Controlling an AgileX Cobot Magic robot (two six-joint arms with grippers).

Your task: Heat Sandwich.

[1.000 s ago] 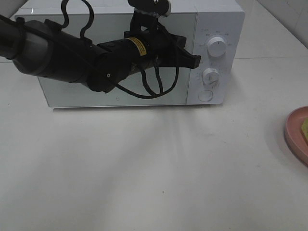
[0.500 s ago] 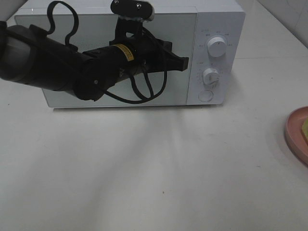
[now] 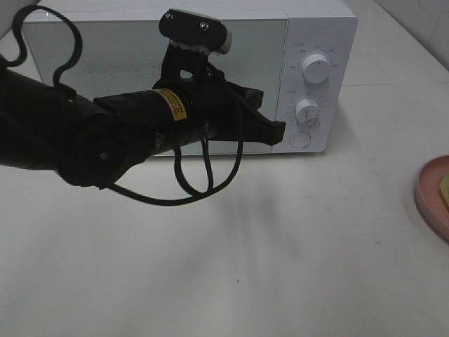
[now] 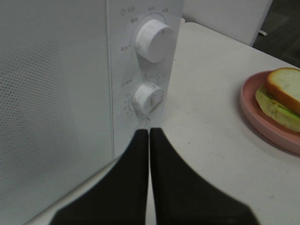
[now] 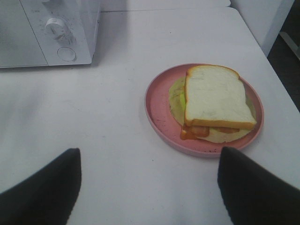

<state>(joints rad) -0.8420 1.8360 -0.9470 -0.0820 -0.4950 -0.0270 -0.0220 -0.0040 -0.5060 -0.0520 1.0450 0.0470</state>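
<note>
Unreadable print on the arm's yellow label [image 3: 168,105] and microwave [image 3: 319,28] dial markings.

I see a white table [image 3: 231,267] filling the frame, white microwave [image 3: 316,42] standing on it at upper centre, pink plate [image 3: 428,200] resting at the right edge.

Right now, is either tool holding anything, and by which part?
Nothing is held. The left tool is shut and empty by the microwave; the right tool is open above the table.
</note>
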